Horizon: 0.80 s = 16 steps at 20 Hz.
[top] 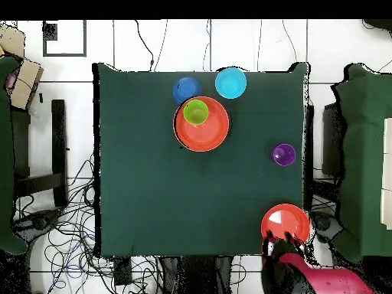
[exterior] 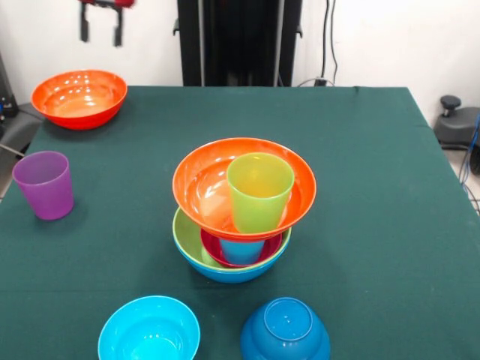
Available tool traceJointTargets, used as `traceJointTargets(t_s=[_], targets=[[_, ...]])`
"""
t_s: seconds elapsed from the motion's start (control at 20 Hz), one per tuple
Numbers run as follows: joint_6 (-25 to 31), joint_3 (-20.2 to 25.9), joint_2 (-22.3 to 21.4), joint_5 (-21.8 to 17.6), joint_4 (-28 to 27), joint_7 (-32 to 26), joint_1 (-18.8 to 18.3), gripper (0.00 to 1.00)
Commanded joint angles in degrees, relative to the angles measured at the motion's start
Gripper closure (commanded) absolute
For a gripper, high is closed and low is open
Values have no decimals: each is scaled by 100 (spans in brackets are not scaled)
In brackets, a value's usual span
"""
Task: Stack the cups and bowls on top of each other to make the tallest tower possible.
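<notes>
Tower: the pile of glossy plastic bowls and cups point(exterior: 236, 217) is standing near the middle of the green-clothed bench point(exterior: 375, 195), closer to the edge away from the robot.
Base: a large blue bowl point(exterior: 232, 274) is carrying a large lime green bowl point(exterior: 186, 238) nested in it, wide pieces lying lowest, which looks meant for steadiness.
Middle: a small magenta bowl point(exterior: 217, 253) is sitting in the green one with a light blue cup point(exterior: 241, 250) in it; the cup seems to be acting as a post.
Top: a large orange bowl point(exterior: 202, 184) is resting on that post, tilting slightly, and a lime green tapered cup point(exterior: 259, 191) is standing upright in it, off to one side.
Risk: a wide bowl on a narrow cup looks likely to tip if pushed off centre.
Loose pieces: a purple tapered cup point(exterior: 45, 184) is standing upright near one side edge; a small cyan bowl point(exterior: 148, 330) is sitting mouth up and a small dark blue bowl point(exterior: 285, 330) mouth down at the edge away from the robot, just beside the tower.
Second orange bowl: a large glossy one point(exterior: 79, 97) is sitting at the corner on the robot's side.
Gripper: the gripper point(exterior: 100, 30) is hanging above that corner bowl, fingers apart and holding nothing, placed as if for picking up its rim.
Progress: four pieces are not yet on the tower.
</notes>
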Motion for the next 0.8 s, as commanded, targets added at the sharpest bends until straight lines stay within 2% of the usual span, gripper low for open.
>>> traceJointTargets(t_s=[0.05, 0.15, 0.25, 0.45, 0.6, 0.8], targets=[[4, 542, -278, -48, 1064, -855, -931, 0], [10, 694, -311, -83, 1189, -898, -1169, 0], [-137, 613, -122, -427, 1124, -664, -1169, 0], [-478, 256, 157, -995, 967, -184, -962, 0], [-629, 129, 331, -1237, 857, -4, -871, 0], [-685, 94, 546, -1327, 717, 163, -695, 0]])
